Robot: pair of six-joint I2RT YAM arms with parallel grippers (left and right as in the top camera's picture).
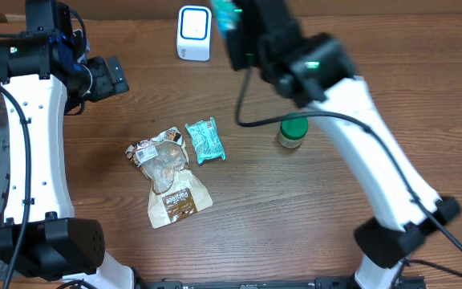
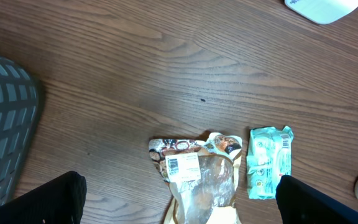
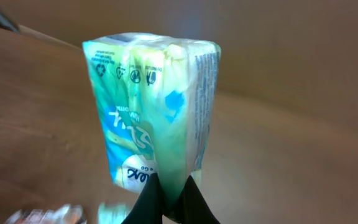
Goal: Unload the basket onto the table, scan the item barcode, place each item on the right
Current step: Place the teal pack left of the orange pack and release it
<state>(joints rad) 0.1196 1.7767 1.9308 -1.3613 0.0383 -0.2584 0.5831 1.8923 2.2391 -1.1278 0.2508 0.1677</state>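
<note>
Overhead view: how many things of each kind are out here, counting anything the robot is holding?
Green pack: 2, one loose, one in the right jaws
Brown bag: 1
Jar: 1
White scanner: 1
Total: 5

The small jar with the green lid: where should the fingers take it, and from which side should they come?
Take the jar by its green lid, coming straight down from above, one finger on each side. It stands upright and apart from the other things, and its round top faces up, so this is probably the easiest hold.
</note>
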